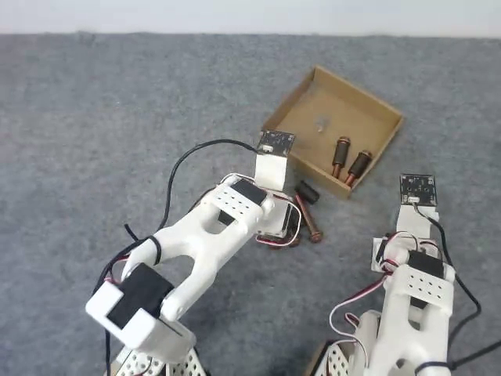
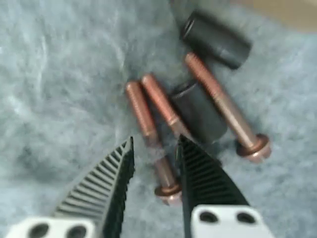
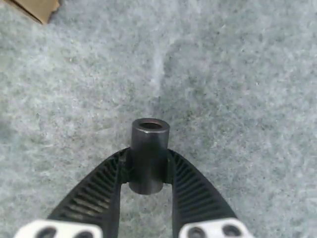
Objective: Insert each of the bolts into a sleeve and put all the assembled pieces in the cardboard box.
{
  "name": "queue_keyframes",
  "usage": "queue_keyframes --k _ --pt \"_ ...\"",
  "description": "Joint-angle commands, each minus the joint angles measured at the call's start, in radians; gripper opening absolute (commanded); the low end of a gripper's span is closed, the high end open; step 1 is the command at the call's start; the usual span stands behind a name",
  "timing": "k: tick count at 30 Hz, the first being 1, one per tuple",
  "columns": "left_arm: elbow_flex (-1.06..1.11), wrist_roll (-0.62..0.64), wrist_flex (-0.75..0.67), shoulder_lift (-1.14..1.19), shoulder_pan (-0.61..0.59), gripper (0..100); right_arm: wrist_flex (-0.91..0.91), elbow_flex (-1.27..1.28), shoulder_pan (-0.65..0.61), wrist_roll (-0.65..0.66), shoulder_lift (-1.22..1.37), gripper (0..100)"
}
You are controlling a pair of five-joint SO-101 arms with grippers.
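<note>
My left gripper (image 2: pixel 154 145) hangs open low over a cluster of parts, its fingers on either side of a copper bolt (image 2: pixel 148 134). Two more bolts (image 2: pixel 163 104) (image 2: pixel 223 106) lie alongside, the first against a black sleeve (image 2: pixel 198 111) and partly hidden by my right-hand finger. A second sleeve (image 2: pixel 215 39) lies just beyond. My right gripper (image 3: pixel 147 154) is shut on another black sleeve (image 3: pixel 148 148), held above the carpet with its bore facing the camera. The cardboard box (image 1: pixel 376 106) holds two assembled pieces (image 1: pixel 341 155) (image 1: pixel 358 165).
Grey carpet covers the table. In the high view the left arm (image 1: pixel 211 235) reaches toward the box's near wall, with a sleeve (image 1: pixel 307 190) and a bolt (image 1: pixel 309 223) beside it. The right arm (image 1: pixel 419 274) stands at the lower right. A box corner (image 3: pixel 34 7) shows in the right wrist view.
</note>
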Motion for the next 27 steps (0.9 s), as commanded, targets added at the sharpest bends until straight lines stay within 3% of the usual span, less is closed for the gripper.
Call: queue_keyframes --k 1,13,21,27 --pt "-0.03 0.009 0.015 -0.018 -0.034 13 -0.019 -0.006 -0.016 0.041 -0.027 0.6" --pt "-0.035 0.011 0.017 0.003 -0.061 13 -0.018 -0.006 -0.016 0.041 -0.027 0.6" --pt "-0.226 0.009 0.195 0.186 -0.061 13 -0.019 -0.006 -0.016 0.041 -0.027 0.6" --pt "-0.259 -0.018 0.222 0.215 -0.055 9 -0.019 -0.006 -0.016 0.041 -0.027 0.6"
